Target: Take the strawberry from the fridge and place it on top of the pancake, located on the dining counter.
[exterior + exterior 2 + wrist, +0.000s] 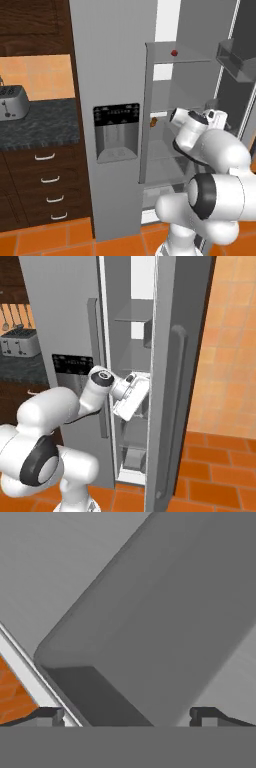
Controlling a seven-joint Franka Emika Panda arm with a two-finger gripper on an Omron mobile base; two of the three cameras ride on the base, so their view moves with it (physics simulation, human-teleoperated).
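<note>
The strawberry [174,52] sat on the upper shelf [180,60] inside the fridge [112,75], around the middle of the shelf; it showed as a tiny red roundish dot, too small to tell which way it pointed or where its long axis ran; a small orange-brown item [154,121] lay two shelves below, close to the left wall of the compartment. The fridge's right door [170,381] stood swung open, its long vertical handle [176,406] running upright down the outer face; the left door with the black-panelled dispenser [116,132] was closed. A bin [235,62] on the inside of the open door showed grey, and its contents could not be made out; a low drawer [134,458] sat at the bottom of the compartment.

The tool [127,717] had its two finger tips set wide apart, holding nothing; between them, in the hand view, a big grey rounded bar [150,627] ran on a slant, with a strip of orange floor [12,694] at the lower left. The arm's wrist [131,396] reached into the gap beside the open door, well below the strawberry's shelf. To the left stood a dark-topped counter [40,130] carrying a toaster [12,102].
</note>
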